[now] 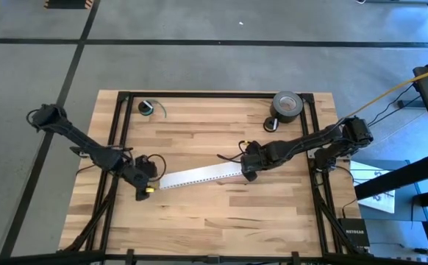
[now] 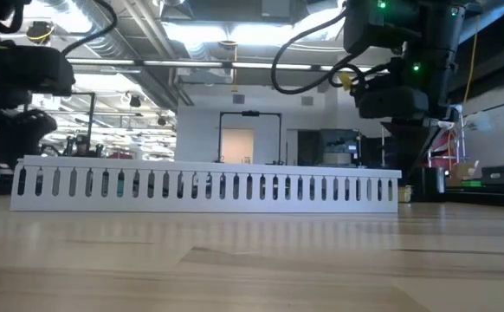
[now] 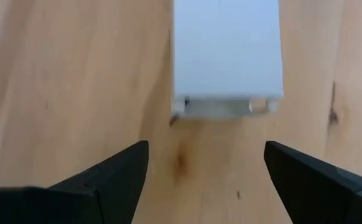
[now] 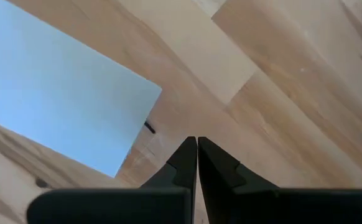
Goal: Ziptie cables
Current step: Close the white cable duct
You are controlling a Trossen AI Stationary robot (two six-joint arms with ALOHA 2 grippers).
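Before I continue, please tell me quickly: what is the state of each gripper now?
Left gripper: open, holding nothing, just short of the long white slotted plastic strip's end.
Right gripper: shut, holding nothing.

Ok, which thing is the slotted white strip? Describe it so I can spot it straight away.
Start at the wooden table and look to its middle, between the two arms. The long white strip lies there flat, running slantwise from the left hand up to the right hand. It is the only white thing on the table, with a row of slots along its side.
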